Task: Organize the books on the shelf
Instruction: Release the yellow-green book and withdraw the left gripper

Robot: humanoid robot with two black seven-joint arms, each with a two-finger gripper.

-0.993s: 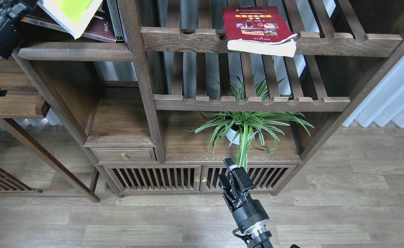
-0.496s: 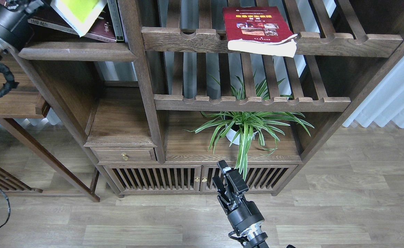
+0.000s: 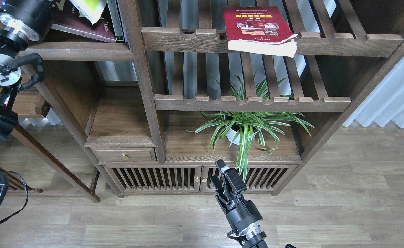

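Head view:
Left arm: enters from the left edge and reaches to the top-left corner; its far end runs out of frame at the top, so the left gripper is not visible.
Right gripper: low in the centre, in front of the cabinet doors, over the floor. Fingers appear slightly apart, nothing between them.
Shelf: solid dark-brown plank with rounded front lip, top left.
Maroon book: lies on that plank, tilted, partly cut off by the frame top.
Yellow-green book: above the maroon one, corner pointing down, overlapping it; mostly out of frame. Whether it rests on the maroon cover or is held up, cannot tell.
Thin upright books: just right of the maroon book, against the post.
Red book: lies flat on the upper slatted rack, well apart from the plank; its white page edge overhangs the notched front rail.
Potted plant: on the low board under the lower slatted rack.
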